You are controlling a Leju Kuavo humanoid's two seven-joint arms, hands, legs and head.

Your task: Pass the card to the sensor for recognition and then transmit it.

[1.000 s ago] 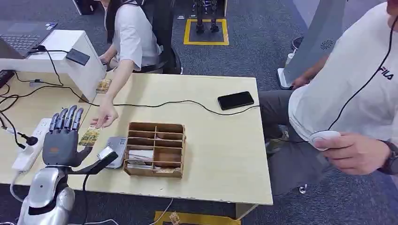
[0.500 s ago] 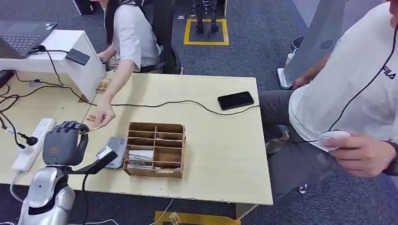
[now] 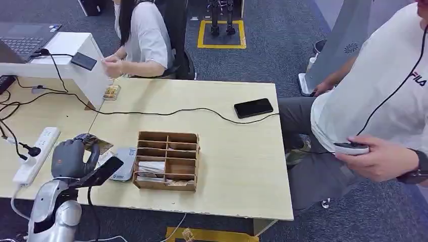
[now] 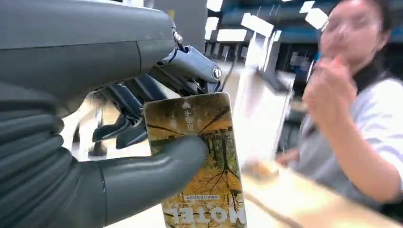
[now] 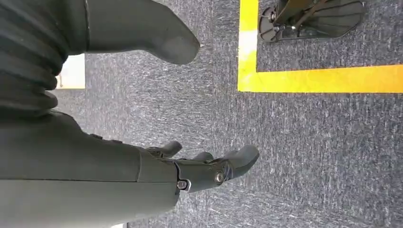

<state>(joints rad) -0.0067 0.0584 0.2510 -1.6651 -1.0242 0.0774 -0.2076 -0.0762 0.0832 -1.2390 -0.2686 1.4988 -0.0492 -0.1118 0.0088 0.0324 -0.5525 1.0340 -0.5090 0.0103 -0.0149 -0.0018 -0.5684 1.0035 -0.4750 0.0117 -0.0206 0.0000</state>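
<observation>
My left hand [image 3: 73, 156] hovers over the table's near left part and holds a hotel card [image 3: 98, 143] printed with autumn trees. Up close, the card [image 4: 202, 156] is pinched between the thick thumb and the curled fingers [image 4: 138, 107] of the left hand [image 4: 109, 142]. The grey card sensor [image 3: 122, 162] lies flat on the table just right of that hand, against the wooden organiser [image 3: 167, 160]. My right hand [image 5: 157, 142] hangs over dark carpet with its fingers apart and nothing in it.
A seated person [image 3: 141, 38] at the far side holds a hand near a white stand [image 3: 81, 63]. A second card [image 3: 111, 92] lies by that stand. A phone [image 3: 253, 108], a black cable [image 3: 176, 111] and a power strip [image 3: 35, 154] lie on the table [image 3: 242, 166]. Another person [image 3: 383, 111] sits at right.
The seated person's hand let go of the card and drew back to the far side. My left hand's fingers closed around the card and it moved slightly nearer.
</observation>
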